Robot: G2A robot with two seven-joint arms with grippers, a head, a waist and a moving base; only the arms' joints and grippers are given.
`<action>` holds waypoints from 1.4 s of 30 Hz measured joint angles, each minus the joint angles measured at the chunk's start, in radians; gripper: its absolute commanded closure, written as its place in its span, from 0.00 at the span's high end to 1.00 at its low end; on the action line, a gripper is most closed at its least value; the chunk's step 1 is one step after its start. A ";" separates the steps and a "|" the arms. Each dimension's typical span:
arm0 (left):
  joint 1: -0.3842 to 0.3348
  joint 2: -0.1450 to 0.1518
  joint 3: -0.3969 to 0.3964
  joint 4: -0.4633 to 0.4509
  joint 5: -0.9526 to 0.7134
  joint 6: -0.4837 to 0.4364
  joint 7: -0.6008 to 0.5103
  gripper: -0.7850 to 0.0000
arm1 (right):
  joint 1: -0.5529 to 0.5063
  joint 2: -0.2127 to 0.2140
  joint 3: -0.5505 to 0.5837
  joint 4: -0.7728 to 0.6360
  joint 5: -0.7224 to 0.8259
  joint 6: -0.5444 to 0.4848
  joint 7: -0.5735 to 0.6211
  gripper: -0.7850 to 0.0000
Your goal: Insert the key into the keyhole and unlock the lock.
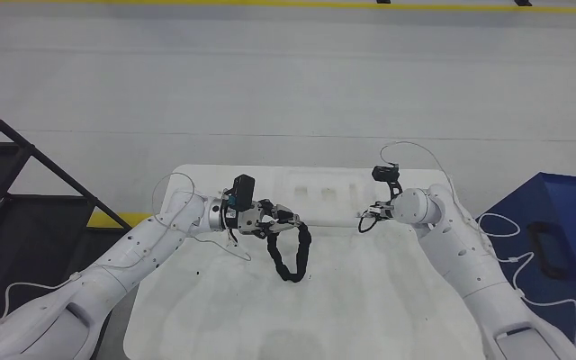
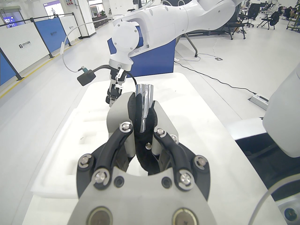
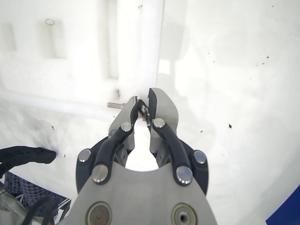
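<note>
L fingers (image 2: 117, 115) grip lock (image 2: 145, 101), barrel facing R fingers' (image 3: 164, 105) key (image 3: 114, 105).

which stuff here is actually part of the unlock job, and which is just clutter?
Job:
- lock, held in the left end effector
- key, held in the right end effector

Lying about:
- foam tray
- small ring on the tray
- blue box beside the table

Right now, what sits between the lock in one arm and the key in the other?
Nothing. The top view shows only the white foam tray's edge below the gap between the lock, held in the left jaws, and the key in the right jaws.
</note>
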 measured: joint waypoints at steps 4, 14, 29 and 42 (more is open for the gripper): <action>0.000 0.000 0.000 0.000 0.000 0.000 0.000 0.00 | -0.018 0.010 0.023 -0.056 -0.020 0.009 0.012 0.00; 0.000 0.000 0.000 0.000 0.000 0.000 0.000 0.00 | -0.067 0.029 0.073 -0.196 -0.056 0.015 0.036 0.00; 0.000 0.000 0.000 0.000 0.000 0.000 0.000 0.00 | -0.108 0.033 0.077 -0.318 -0.139 0.047 -0.003 0.00; 0.000 0.000 0.000 0.000 0.000 0.000 0.000 0.00 | -0.057 0.001 0.003 -0.218 -0.146 0.054 -0.053 0.00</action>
